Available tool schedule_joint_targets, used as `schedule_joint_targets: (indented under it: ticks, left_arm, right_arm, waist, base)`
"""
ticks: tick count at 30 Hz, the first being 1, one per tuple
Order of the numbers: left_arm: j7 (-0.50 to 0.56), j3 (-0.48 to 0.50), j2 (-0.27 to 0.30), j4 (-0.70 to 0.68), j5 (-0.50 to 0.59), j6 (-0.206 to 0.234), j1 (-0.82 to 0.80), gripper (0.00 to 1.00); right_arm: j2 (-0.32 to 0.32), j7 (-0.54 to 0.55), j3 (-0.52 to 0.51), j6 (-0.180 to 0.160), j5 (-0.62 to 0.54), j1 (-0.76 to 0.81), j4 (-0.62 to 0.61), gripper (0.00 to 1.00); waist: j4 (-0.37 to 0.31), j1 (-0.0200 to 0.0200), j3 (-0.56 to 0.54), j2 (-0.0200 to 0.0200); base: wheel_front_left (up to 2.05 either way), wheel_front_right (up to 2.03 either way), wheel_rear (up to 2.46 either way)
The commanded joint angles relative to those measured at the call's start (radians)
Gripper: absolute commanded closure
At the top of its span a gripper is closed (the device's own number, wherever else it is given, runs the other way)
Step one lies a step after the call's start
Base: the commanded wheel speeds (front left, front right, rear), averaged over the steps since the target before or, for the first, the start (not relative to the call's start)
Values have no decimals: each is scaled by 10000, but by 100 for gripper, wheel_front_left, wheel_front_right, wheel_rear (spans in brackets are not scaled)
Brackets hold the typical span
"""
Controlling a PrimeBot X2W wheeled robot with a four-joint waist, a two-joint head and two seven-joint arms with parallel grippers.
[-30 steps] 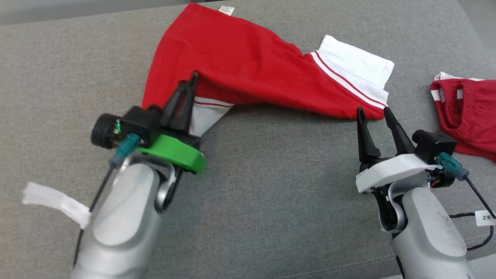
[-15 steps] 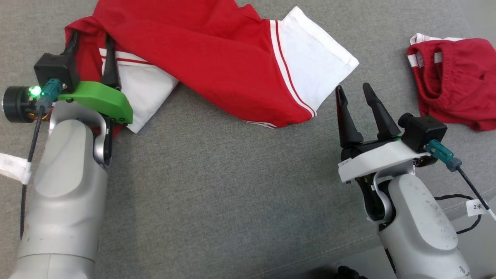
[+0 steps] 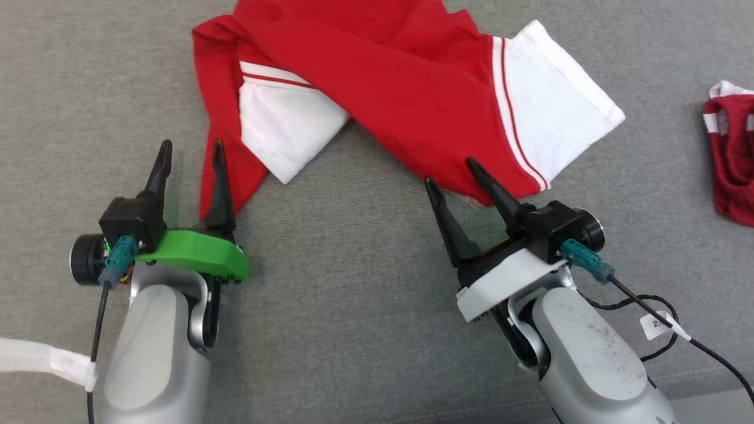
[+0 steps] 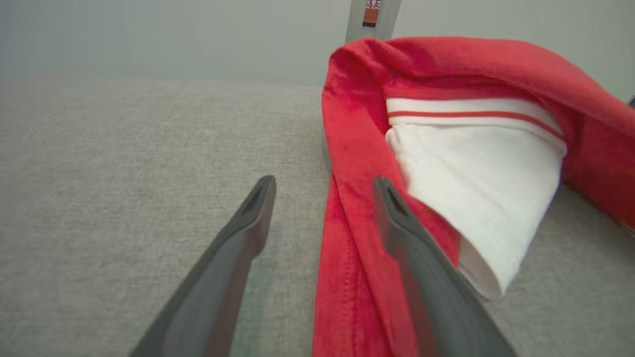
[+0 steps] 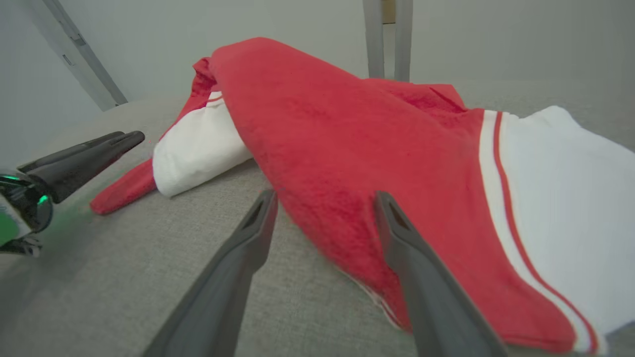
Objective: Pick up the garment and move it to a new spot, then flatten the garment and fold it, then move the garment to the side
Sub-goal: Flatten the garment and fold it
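Observation:
The garment (image 3: 406, 100) is a red shirt with white sleeves, lying crumpled across the far part of the grey cushion (image 3: 353, 330). My left gripper (image 3: 189, 147) stands open at the shirt's lower left corner. In the left wrist view (image 4: 323, 183) a red hem strip (image 4: 342, 258) runs between its fingers and under the right one. My right gripper (image 3: 450, 171) is open at the shirt's near red edge, one fingertip over the cloth. In the right wrist view (image 5: 325, 198) the shirt (image 5: 322, 124) lies just ahead, and the left gripper (image 5: 99, 148) shows at the left.
A second, darker red garment (image 3: 733, 159) lies at the right edge of the cushion. A white strap (image 3: 35, 359) hangs by my left forearm. A cable with a tag (image 3: 657, 324) trails from my right wrist. Grey posts (image 5: 387, 39) stand behind the cushion.
My left gripper has opened and let go of the shirt's corner, which now lies on the cushion. The head view has shifted. My right gripper stays open, now at the shirt's near edge.

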Motion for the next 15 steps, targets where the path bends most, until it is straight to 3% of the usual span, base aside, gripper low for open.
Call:
schedule_joint_targets:
  ticks: [1, 8, 15]
  left_arm:
    - [3, -94, -23, -160, -165, -46, 385, 0]
    - [3, -1408, -30, -960, -1227, 318, 1368, 0]
    - [3, -2360, -19, -1532, -1843, 671, 1792, 0]
  right_arm:
    - [-34, -22, 185, -2, -52, -64, 150, 0]
    - [-37, -22, 692, -2, -285, -701, 1258, 0]
    - [-38, -22, 392, -2, -587, -1435, 2724, 0]
  waist:
    - [1481, -1, -998, -1]
    - [2926, -1, -1191, -1]
    - [4233, -1, -1143, -1]
  base:
    - [0, 0, 0]
    - [0, 0, 0]
    - [0, 0, 0]
